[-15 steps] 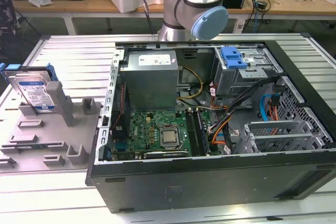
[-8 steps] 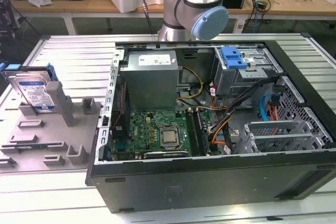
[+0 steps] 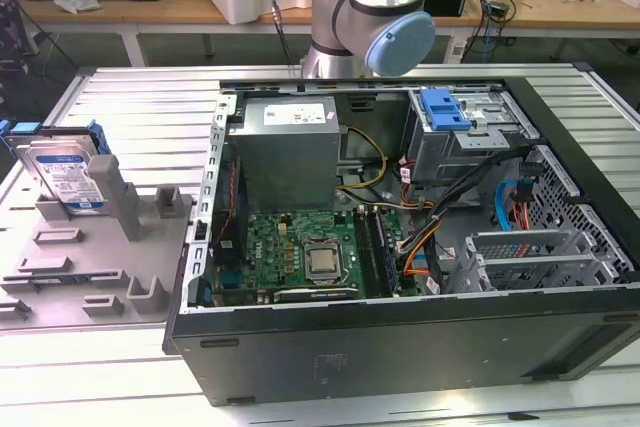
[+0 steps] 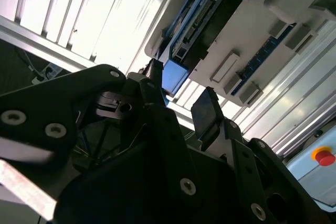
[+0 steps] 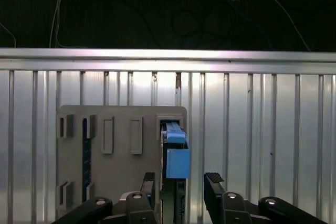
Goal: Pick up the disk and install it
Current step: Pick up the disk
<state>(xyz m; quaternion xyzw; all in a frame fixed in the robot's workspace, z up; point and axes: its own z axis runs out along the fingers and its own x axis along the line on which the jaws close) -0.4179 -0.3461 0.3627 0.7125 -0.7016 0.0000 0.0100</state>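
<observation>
You have a ribbed aluminium bench (image 3: 130,97) in the exterior view, with an open computer case (image 3: 400,347) lying across the middle of it. A grey holder (image 3: 90,267) sits on the exterior view's left. Behind stands a second bench (image 3: 180,9) strewn with boxes and cables, and the arm (image 3: 375,7) rises at the far side of the case.

Your disk (image 3: 65,175) stands on edge in the holder, leaning back. Its silver face carries a blue-and-white label, and a blue rail frames it.

In the first wrist view you see the disk (image 5: 176,148) edge-on. Your gripper (image 5: 182,182) is part open, its fingers (image 5: 214,182) holding nothing. The second wrist view shows the disk (image 4: 202,22) just beyond them.
</observation>
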